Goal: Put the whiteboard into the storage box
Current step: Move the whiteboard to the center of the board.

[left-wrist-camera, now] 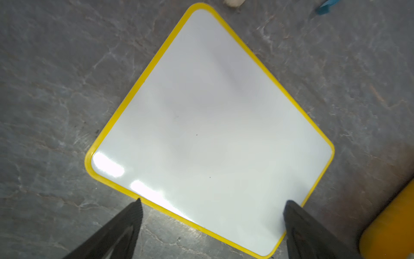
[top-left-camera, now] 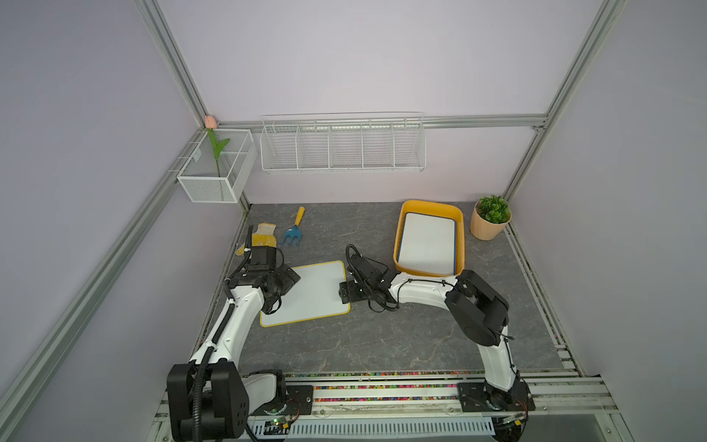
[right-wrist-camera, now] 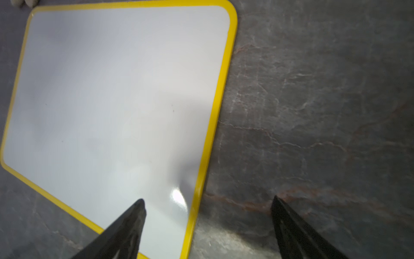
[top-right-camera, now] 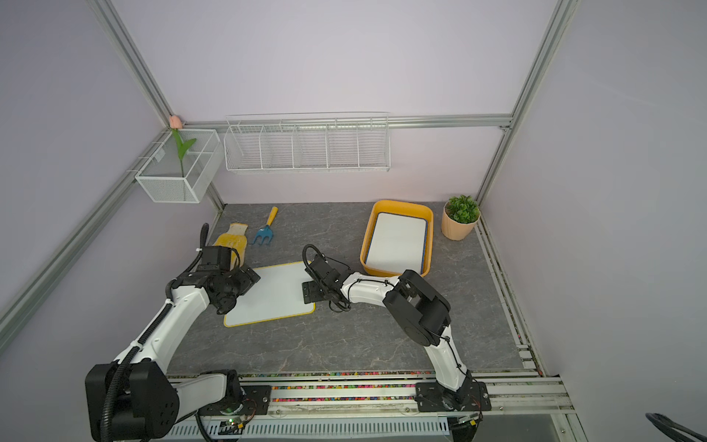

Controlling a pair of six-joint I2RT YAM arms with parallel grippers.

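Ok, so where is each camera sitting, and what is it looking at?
Both top views: high over the front of the table, looking down toward the back wall; left arm and right arm show, plus the storage box.
Left wrist: on the left arm, looking down past its open left fingers at the whiteboard.
Right wrist: on the right arm, looking down past open right fingers at that whiteboard's edge and the table.
Shared: every view shows the yellow-framed whiteboard.
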